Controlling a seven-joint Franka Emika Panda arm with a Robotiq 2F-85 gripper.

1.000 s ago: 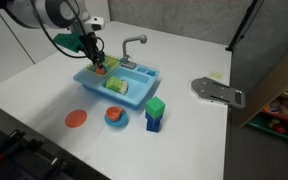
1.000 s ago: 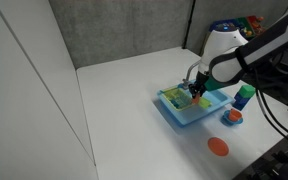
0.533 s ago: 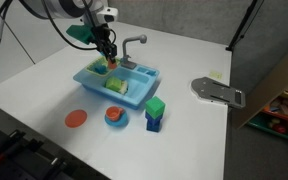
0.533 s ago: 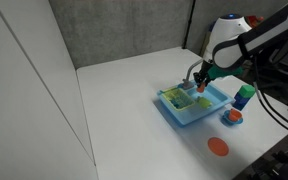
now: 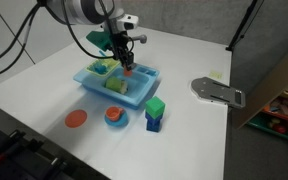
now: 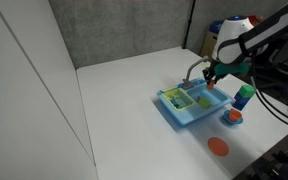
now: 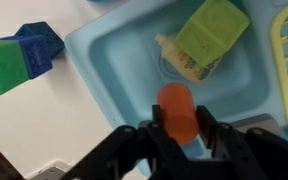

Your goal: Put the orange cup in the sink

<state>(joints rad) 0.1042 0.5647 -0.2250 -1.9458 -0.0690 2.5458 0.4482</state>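
My gripper [image 7: 177, 122] is shut on the orange cup [image 7: 176, 108], a small orange-red plastic cup, and holds it above the light blue toy sink [image 7: 114, 55]. In both exterior views the gripper [image 5: 127, 66] [image 6: 213, 80] hangs over the sink [image 5: 96, 82] [image 6: 176, 116], at the end nearer the grey faucet [image 5: 140, 40]. The basin below holds a green block and a pale yellow toy bottle [image 7: 200, 38]. The cup shows as a small orange spot between the fingers [image 5: 128, 71].
An orange flat disc [image 5: 76, 119] and an orange-and-blue bowl-like piece [image 5: 115, 117] lie on the white table in front of the sink. A green block on a blue block [image 5: 155, 112] stands beside it. A grey metal plate [image 5: 216, 92] lies farther off.
The gripper has carried the orange cup along the sink, from its far compartment toward the end by the faucet and blocks. The cup stays gripped.
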